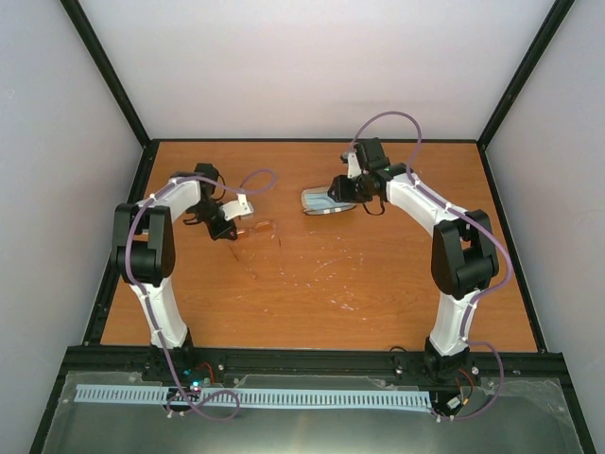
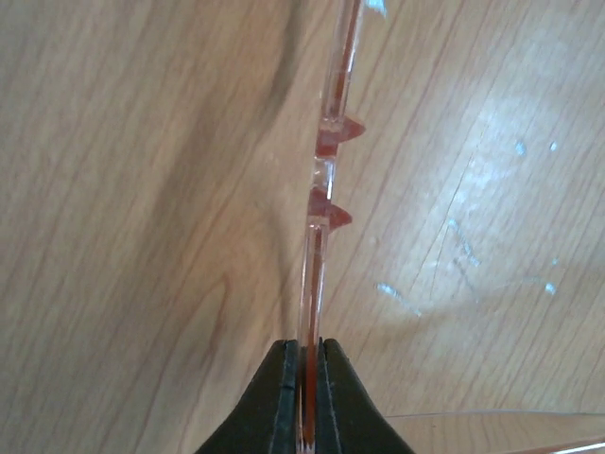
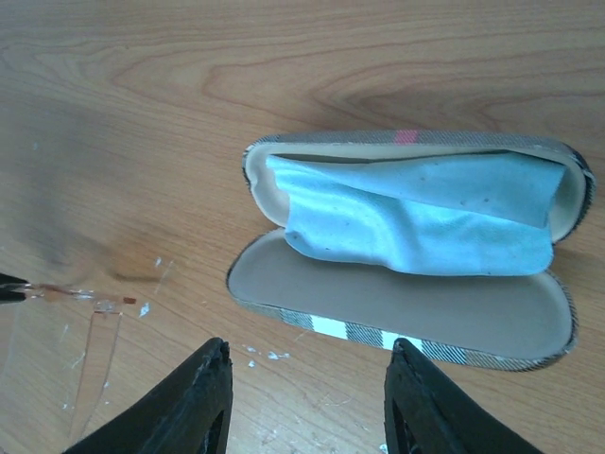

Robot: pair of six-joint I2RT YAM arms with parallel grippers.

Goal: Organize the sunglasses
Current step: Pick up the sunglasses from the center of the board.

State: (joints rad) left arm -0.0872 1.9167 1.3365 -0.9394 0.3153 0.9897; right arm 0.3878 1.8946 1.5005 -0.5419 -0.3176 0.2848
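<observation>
The sunglasses (image 1: 257, 228), with orange-pink translucent lenses, are held just above the table left of centre. My left gripper (image 1: 230, 231) is shut on them. In the left wrist view the frame (image 2: 318, 236) runs edge-on up from between my shut fingertips (image 2: 305, 355), with both nose pads showing. The grey-blue striped case (image 1: 331, 211) lies open further right, with the light blue cloth (image 1: 319, 199) inside it. My right gripper (image 1: 344, 192) is open and empty, right by the case. In the right wrist view it (image 3: 308, 355) hovers just short of the case (image 3: 397, 305) and cloth (image 3: 425, 213). The sunglasses (image 3: 80, 295) show at the left edge.
The wooden table (image 1: 359, 284) is bounded by a black frame and white walls. Small white scuffs (image 3: 274, 355) mark the wood near the case.
</observation>
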